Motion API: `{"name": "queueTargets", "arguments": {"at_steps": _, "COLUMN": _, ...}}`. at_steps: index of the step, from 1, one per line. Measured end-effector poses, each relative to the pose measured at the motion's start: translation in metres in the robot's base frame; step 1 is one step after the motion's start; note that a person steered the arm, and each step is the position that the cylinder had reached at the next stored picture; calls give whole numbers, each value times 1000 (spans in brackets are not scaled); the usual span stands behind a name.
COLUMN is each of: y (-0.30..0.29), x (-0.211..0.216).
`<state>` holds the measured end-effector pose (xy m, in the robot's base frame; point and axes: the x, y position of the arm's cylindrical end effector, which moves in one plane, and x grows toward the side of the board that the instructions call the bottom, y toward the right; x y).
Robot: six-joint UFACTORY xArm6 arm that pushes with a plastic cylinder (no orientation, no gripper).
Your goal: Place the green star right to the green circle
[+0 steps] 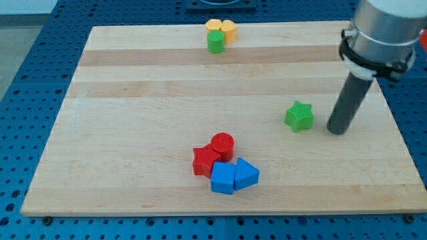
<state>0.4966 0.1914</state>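
The green star [299,116] lies on the wooden board [133,120], right of centre. The green circle [215,43] stands near the view's top edge of the board, just below and touching the yellow blocks. My tip [337,129] rests on the board a short way to the view's right of the green star, with a small gap between them. The dark rod rises from it up and to the right into the grey arm.
Two yellow blocks [221,29] sit together at the view's top, above the green circle. Near the bottom centre a red star [205,161], a red circle [222,145] and two blue blocks [233,177] are clustered together.
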Motion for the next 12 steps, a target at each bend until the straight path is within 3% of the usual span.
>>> {"name": "queueTargets", "arguments": {"at_steps": 3, "y": -42, "x": -4}}
{"name": "queueTargets", "arguments": {"at_steps": 8, "y": -82, "x": -104}}
{"name": "queueTargets", "arguments": {"at_steps": 12, "y": -150, "x": -158}}
